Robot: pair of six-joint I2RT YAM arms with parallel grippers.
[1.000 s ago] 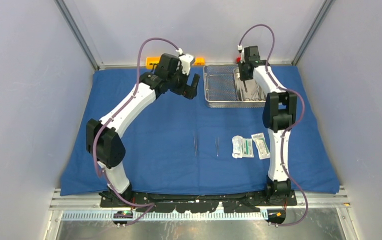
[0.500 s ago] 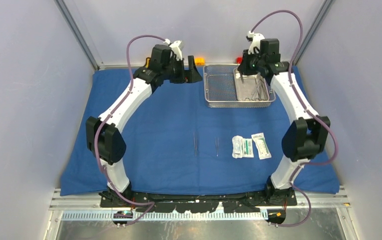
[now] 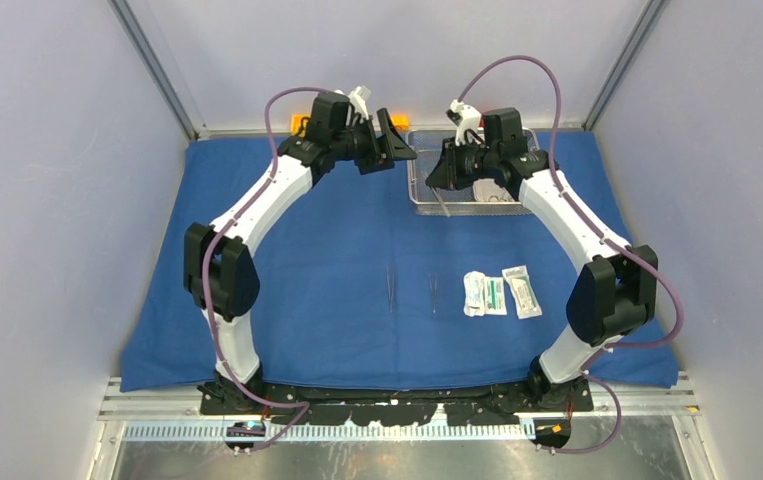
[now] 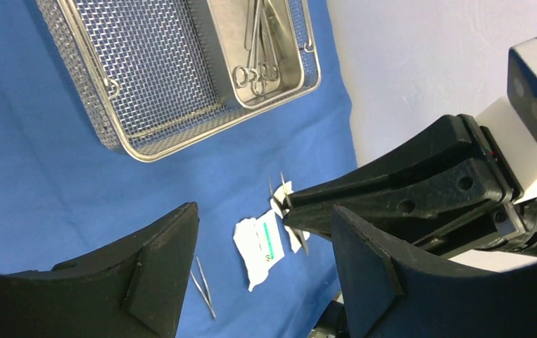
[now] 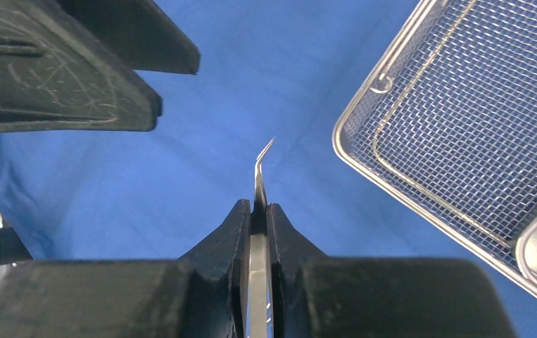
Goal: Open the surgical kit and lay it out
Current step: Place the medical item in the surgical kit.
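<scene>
On a blue cloth (image 3: pixel 337 250) covering the table, the left gripper (image 3: pixel 398 141) hovers just left of the mesh tray (image 4: pixel 153 63), jaws apart and empty, while the right gripper (image 5: pixel 258 208), by the tray's left edge, is clamped on thin curved forceps (image 5: pixel 261 169).

Blue cloth (image 3: pixel 297 260) spread flat; on it mesh tray (image 4: pixel 153 70), steel instruments (image 3: pixel 391 287), packets (image 3: pixel 497 293).

The cloth (image 3: pixel 337 250) is seen as matt fabric. The tray (image 4: pixel 153 63) is formed of bright steel wire mesh, and the pan (image 4: pixel 231 35) and forceps (image 5: pixel 260 183) are finished in smooth, glossy metal.
</scene>
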